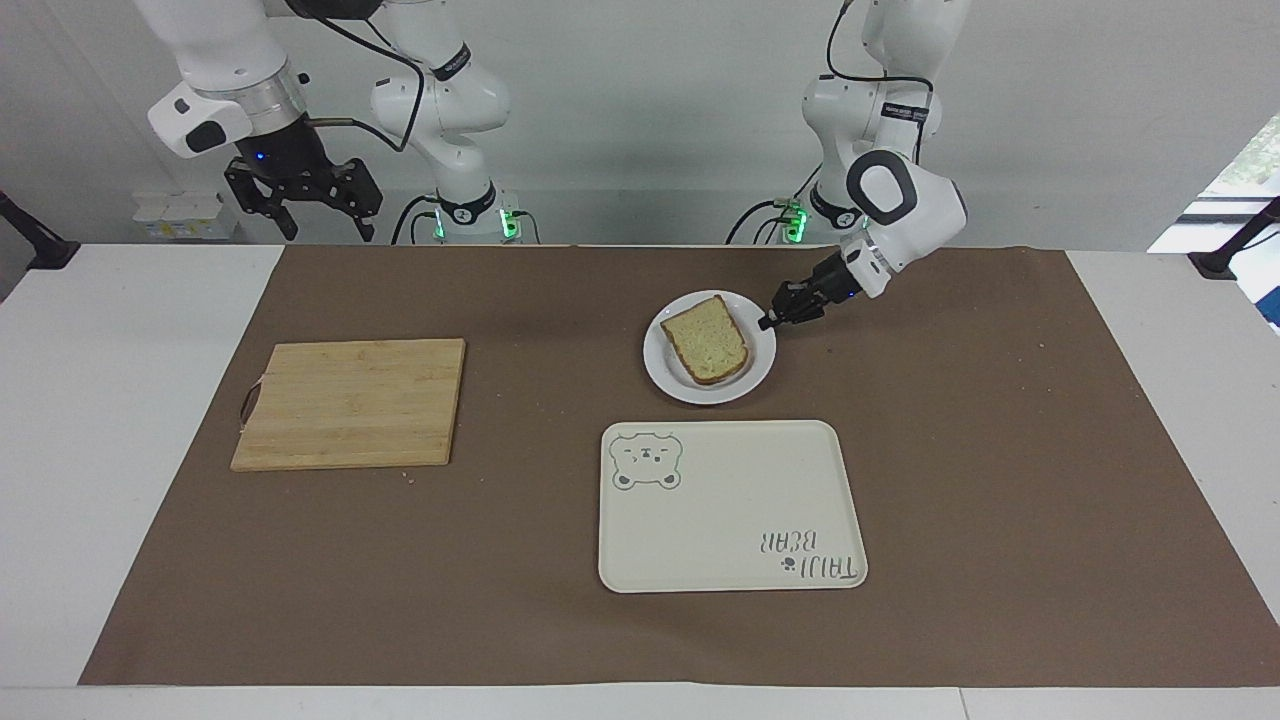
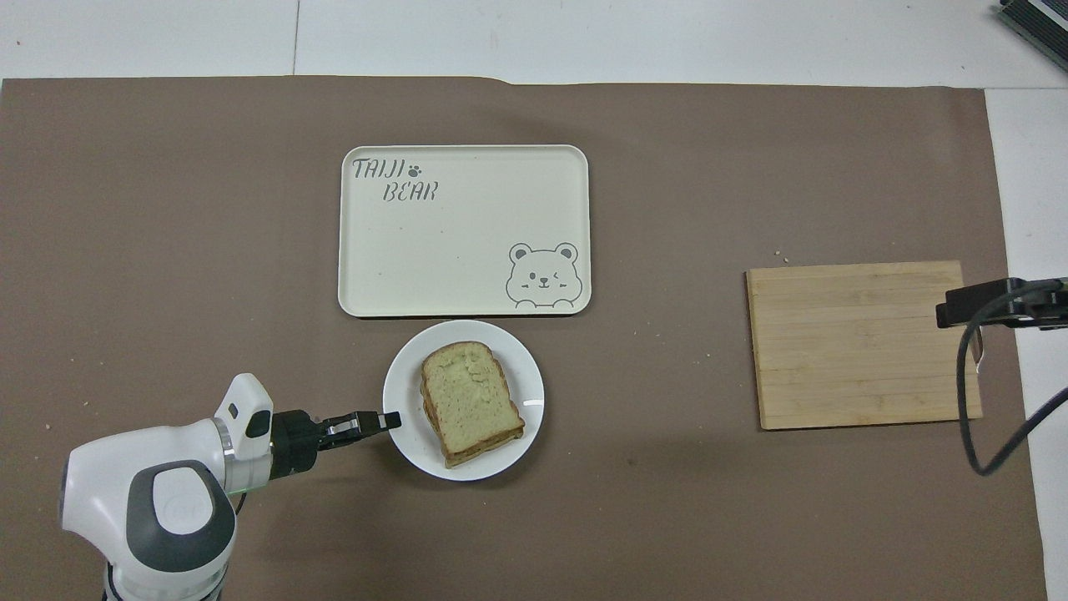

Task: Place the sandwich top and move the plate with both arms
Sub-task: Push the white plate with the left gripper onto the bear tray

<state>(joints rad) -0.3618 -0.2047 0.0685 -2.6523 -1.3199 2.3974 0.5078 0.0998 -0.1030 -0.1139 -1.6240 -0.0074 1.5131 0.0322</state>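
Note:
The sandwich top lies on another slice on the white plate; what is between the slices is hidden. It also shows in the overhead view, with the plate almost touching the tray's edge nearest the robots. My left gripper is low at the plate's rim, on the side toward the left arm's end of the table, and is shut on the rim; it also shows in the overhead view. My right gripper waits open and empty, raised near the right arm's end of the table.
A cream tray with a bear drawing lies just farther from the robots than the plate, also in the overhead view. A wooden cutting board lies toward the right arm's end, also in the overhead view. Brown paper covers the table.

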